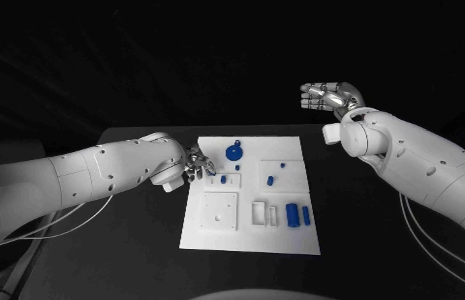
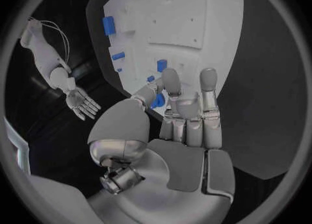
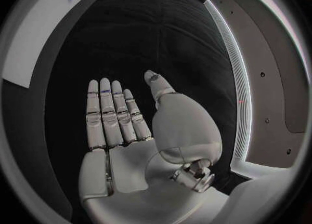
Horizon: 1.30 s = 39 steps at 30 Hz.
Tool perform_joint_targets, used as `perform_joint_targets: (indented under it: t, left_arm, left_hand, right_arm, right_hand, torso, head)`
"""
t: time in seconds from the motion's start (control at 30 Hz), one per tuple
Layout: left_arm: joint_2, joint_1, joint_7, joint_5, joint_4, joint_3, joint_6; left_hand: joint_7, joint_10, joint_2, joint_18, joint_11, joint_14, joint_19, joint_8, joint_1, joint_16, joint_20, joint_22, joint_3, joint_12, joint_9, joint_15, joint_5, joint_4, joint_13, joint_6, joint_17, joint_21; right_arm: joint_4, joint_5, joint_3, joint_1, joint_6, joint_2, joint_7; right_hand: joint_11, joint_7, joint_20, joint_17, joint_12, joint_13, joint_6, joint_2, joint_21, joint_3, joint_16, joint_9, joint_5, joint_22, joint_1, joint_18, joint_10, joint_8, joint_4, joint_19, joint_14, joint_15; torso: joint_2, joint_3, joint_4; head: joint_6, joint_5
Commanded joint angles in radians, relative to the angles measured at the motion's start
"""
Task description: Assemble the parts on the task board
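My left hand (image 1: 197,163) rests at the task board's (image 1: 291,239) left edge, fingers closed on a small blue part. Another small blue part (image 1: 224,179) lies on the board just beside my fingertips (image 2: 171,76). My right hand (image 1: 328,96) hangs open, well beyond the board.

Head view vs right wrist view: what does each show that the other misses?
Head view alone: the left hand at the left edge of the task board, two blue cylinders lying near its front, and small blue parts around its middle. Right wrist view alone: the palm side of the right hand, fingers straight and close together, holding nothing. Both: the right hand raised off the table, a corner of the board, and the round blue part.
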State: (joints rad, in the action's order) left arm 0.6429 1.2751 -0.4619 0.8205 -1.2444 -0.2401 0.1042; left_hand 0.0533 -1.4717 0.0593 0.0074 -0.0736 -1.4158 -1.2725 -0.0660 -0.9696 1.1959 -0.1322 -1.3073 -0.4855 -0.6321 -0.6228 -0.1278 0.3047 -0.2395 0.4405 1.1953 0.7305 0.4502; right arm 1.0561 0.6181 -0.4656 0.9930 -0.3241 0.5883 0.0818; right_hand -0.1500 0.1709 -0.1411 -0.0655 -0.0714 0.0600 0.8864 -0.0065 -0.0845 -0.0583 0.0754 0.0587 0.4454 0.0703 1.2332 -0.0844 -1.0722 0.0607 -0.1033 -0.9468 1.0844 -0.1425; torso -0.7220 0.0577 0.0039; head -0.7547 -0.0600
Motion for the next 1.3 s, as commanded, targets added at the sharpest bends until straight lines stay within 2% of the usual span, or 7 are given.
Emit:
perform_joint_targets:
  t: [0.03, 0.43, 0.9, 1.3]
  left_arm:
    - [-0.006, -0.004, -0.007, 0.065, -0.001, 0.0, 0.022]
    - [-0.018, -0.021, -0.016, 0.119, 0.01, 0.0, 0.022]
    - [-0.025, -0.04, -0.018, 0.13, 0.025, 0.0, 0.013]
    - [-0.029, -0.05, -0.018, 0.137, 0.03, 0.0, 0.004]
  left_hand:
    - [-0.089, -0.042, 0.005, 0.014, -0.01, -0.006, -0.006, -0.005, -0.007, 0.003, -0.004, -0.02, -0.005, -0.004, -0.122, 0.001, 0.004, 0.0, 0.001, 0.177, 0.001, 0.006]
    - [-0.09, -0.042, 0.004, 0.015, -0.01, -0.007, -0.006, -0.005, -0.004, 0.006, -0.004, -0.02, -0.008, -0.008, -0.126, 0.001, 0.008, -0.003, 0.003, 0.178, 0.004, 0.01]
    - [-0.091, -0.042, 0.007, 0.015, -0.011, -0.008, -0.005, -0.005, 0.003, 0.012, -0.004, -0.02, -0.01, -0.012, -0.132, 0.001, 0.008, -0.004, 0.005, 0.18, 0.011, 0.014]
    - [-0.091, -0.042, 0.01, 0.015, -0.011, -0.007, -0.004, -0.004, 0.005, 0.01, -0.004, -0.02, -0.01, -0.012, -0.136, 0.001, 0.003, -0.004, 0.005, 0.178, 0.008, 0.016]
  right_arm:
    - [0.0, 0.005, 0.0, 0.0, 0.015, -0.001, 0.004]
    - [0.001, 0.005, 0.0, -0.001, 0.016, 0.0, 0.005]
    - [0.002, 0.005, 0.0, -0.002, 0.017, 0.002, 0.005]
    - [0.001, 0.005, 0.0, -0.003, 0.018, 0.001, 0.005]
  right_hand:
    - [0.001, 0.001, -0.001, 0.001, 0.003, -0.001, -0.002, 0.0, 0.004, 0.0, -0.002, -0.001, 0.004, -0.001, -0.002, 0.014, 0.005, -0.004, 0.002, 0.006, -0.008, -0.002]
    - [0.001, 0.001, -0.001, 0.001, 0.003, -0.001, -0.002, 0.0, 0.004, 0.0, -0.002, -0.001, 0.004, -0.001, -0.002, 0.014, 0.005, -0.004, 0.002, 0.006, -0.008, -0.002]
    - [0.001, 0.001, -0.001, 0.001, 0.003, -0.001, -0.002, 0.0, 0.004, 0.0, -0.002, -0.001, 0.004, -0.001, -0.002, 0.014, 0.005, -0.004, 0.002, 0.006, -0.008, -0.002]
    - [0.001, 0.001, -0.002, 0.001, 0.003, -0.001, -0.001, 0.001, 0.004, -0.001, -0.002, -0.001, 0.006, -0.001, -0.003, 0.013, 0.005, -0.003, 0.002, 0.007, -0.009, -0.002]
  torso:
    - [0.0, -0.0002, 0.0008]
    - [0.0, -0.0007, 0.0012]
    - [0.0, -0.0006, 0.0014]
    - [0.0, 0.0002, 0.001]
  head:
    - [-0.002, 0.001]
    - [-0.007, 0.003]
    - [-0.011, 0.005]
    - [-0.012, 0.003]
